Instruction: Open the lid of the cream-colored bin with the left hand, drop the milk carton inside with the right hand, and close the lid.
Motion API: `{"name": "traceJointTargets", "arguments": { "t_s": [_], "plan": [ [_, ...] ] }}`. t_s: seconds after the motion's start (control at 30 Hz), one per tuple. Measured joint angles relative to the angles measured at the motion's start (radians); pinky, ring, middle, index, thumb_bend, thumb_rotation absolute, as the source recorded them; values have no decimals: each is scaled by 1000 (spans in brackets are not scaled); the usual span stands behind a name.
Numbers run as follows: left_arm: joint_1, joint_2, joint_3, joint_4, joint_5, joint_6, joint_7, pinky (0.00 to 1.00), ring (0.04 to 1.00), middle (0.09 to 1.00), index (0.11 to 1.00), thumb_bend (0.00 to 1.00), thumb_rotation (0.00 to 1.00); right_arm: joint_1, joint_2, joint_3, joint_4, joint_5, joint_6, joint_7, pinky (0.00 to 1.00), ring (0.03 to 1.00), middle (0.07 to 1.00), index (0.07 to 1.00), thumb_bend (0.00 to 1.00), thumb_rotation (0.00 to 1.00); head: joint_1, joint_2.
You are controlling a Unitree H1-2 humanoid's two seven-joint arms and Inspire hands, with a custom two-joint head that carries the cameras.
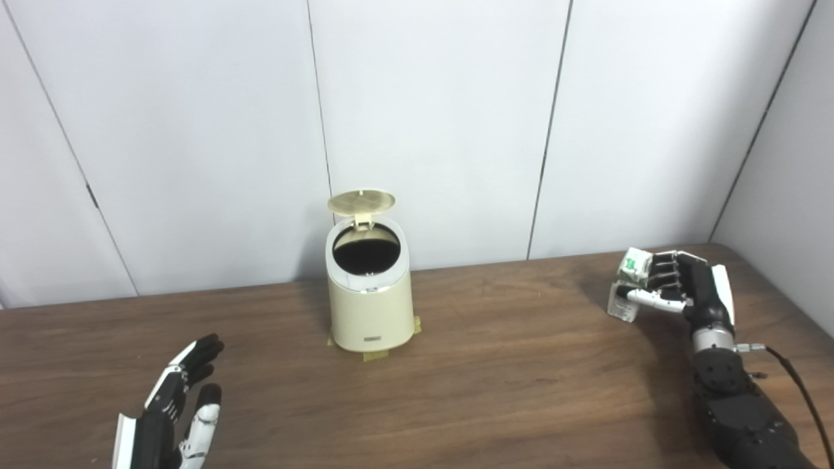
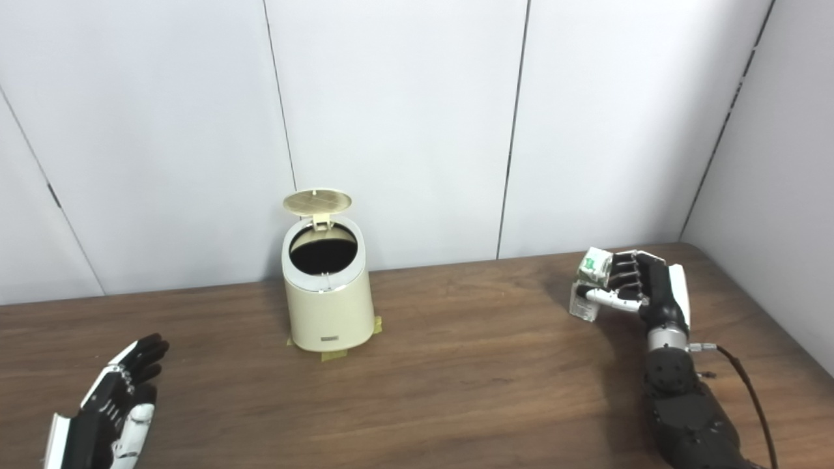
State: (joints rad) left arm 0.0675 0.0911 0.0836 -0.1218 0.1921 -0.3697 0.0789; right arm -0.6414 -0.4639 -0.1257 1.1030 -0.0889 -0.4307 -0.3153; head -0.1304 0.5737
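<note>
The cream-colored bin stands near the back middle of the wooden table, fixed with tape at its base. Its round lid is tipped up on its hinge and the dark opening shows. At the far right, my right hand is shut on the white and green milk carton, which stands at table level. My left hand hangs above the table at the front left, open, fingers spread, holding nothing, well away from the bin.
White wall panels rise directly behind the bin. The table's right edge runs close beside my right arm. A black cable trails from the right wrist.
</note>
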Motion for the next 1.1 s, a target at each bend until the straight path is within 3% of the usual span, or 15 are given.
{"name": "traceJointTargets", "arguments": {
  "t_s": [0.2,0.3,0.5,0.6,0.7,0.8,0.9,1.1],
  "plan": [
    [0,1,-2,3,0,0,-1,818,839,815,825,411,694,1,4,-13,-2,30,1,18,403,471,502,468,526,0,2,-3],
    [-1,1,-3,4,0,-1,-1,814,837,822,829,414,697,22,7,-10,-68,27,3,17,455,475,497,473,527,0,5,-6],
    [-3,3,-5,8,-2,-5,-1,793,825,818,821,402,661,85,36,-10,-310,22,2,16,363,456,500,474,526,0,9,-3],
    [-5,3,-7,12,-10,-12,-1,796,826,818,819,399,646,88,53,-11,-372,19,3,22,359,458,500,474,526,0,9,-3],
    [-11,3,-7,12,-26,-13,-2,820,837,819,828,407,674,132,86,-13,-537,22,71,32,408,454,486,484,524,0,5,0],
    [-9,5,-6,12,-26,-11,-2,809,826,813,821,404,669,182,145,-4,-745,23,135,58,384,432,487,502,517,0,6,-2],
    [-10,4,-9,13,-22,-13,-1,799,823,812,818,402,663,178,188,7,-907,20,172,86,355,421,485,510,515,0,6,-3],
    [-11,4,-12,19,-22,-23,0,811,833,815,818,399,658,119,202,7,-1015,27,173,128,357,426,480,511,515,0,14,-5]
  ]
}}
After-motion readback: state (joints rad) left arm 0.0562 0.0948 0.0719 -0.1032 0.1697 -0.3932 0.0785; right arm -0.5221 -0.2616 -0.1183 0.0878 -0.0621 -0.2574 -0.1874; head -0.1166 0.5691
